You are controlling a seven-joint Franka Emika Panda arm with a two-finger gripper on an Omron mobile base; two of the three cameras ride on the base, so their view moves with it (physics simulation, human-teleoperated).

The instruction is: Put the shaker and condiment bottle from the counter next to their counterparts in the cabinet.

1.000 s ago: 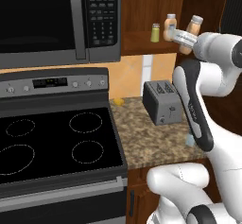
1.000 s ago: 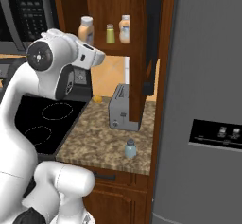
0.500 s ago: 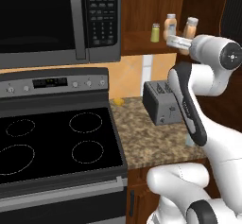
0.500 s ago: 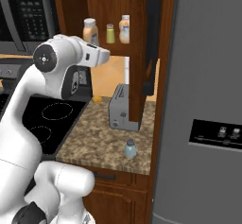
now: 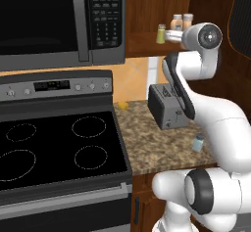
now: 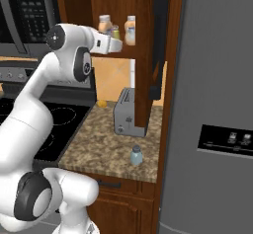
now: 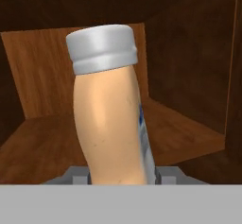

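Pale-orange plastic dominates the hand view: the condiment bottle stands between the fingers, grey-white cap uppermost, its long axis running up and slightly tilted from the fingertips, with the cabinet shelf beneath and beyond it. The gripper is closed on the lower body of this bottle, so the carried item lies directly ahead of the fingers. On the speckled granite counter, nearest the base, the teal-blue shaker stands upright near the front edge, well apart from the gripper and not yet handled; the toaster sits behind it. Farther back and higher, the arm reaches into the dark wooden cabinet. On its shelf stand the counterparts: the yellow-green shaker and, beside it, the second orange bottle. The decisive relation is lateral: the held bottle, as judged from the base views, is at shelf height and near its look-alike, so the remaining move is probably a short lowering, base-first, then release.
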